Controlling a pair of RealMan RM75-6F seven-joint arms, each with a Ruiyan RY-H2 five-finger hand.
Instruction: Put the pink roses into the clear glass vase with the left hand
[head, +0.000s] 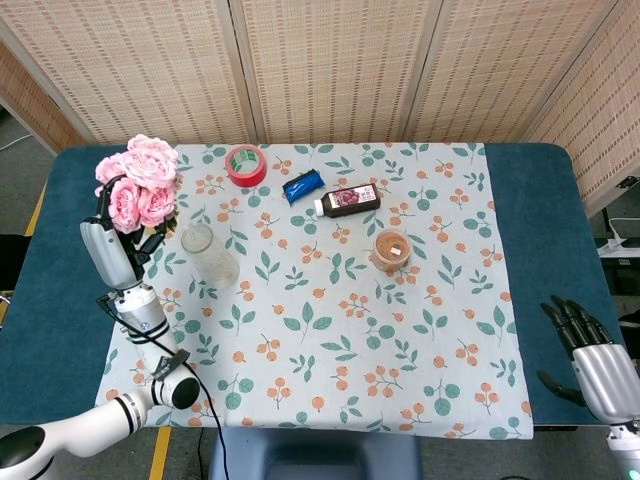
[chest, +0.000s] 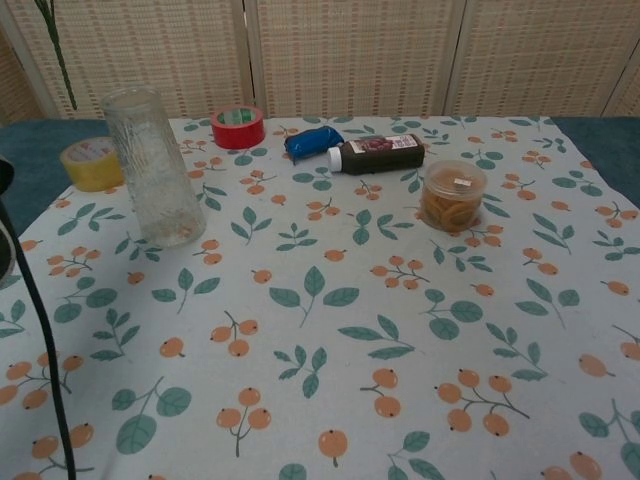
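In the head view my left hand (head: 108, 252) is raised at the table's left side and holds the bunch of pink roses (head: 137, 181) upright, blooms above the fingers. The blooms hang just left of the clear glass vase (head: 208, 255), which stands upright on the cloth. The chest view shows the vase (chest: 151, 166) at far left and a thin green stem (chest: 55, 52) at the top left corner. My right hand (head: 592, 358) rests low at the table's right front edge, fingers apart, holding nothing.
Behind the vase lie a red tape roll (head: 245, 164), a blue packet (head: 303, 185) and a dark bottle (head: 348, 199) on its side. A yellow tape roll (chest: 90, 163) sits left of the vase. A small tub (head: 392, 249) stands mid-cloth. A black cable (chest: 38, 330) crosses the chest view's left edge.
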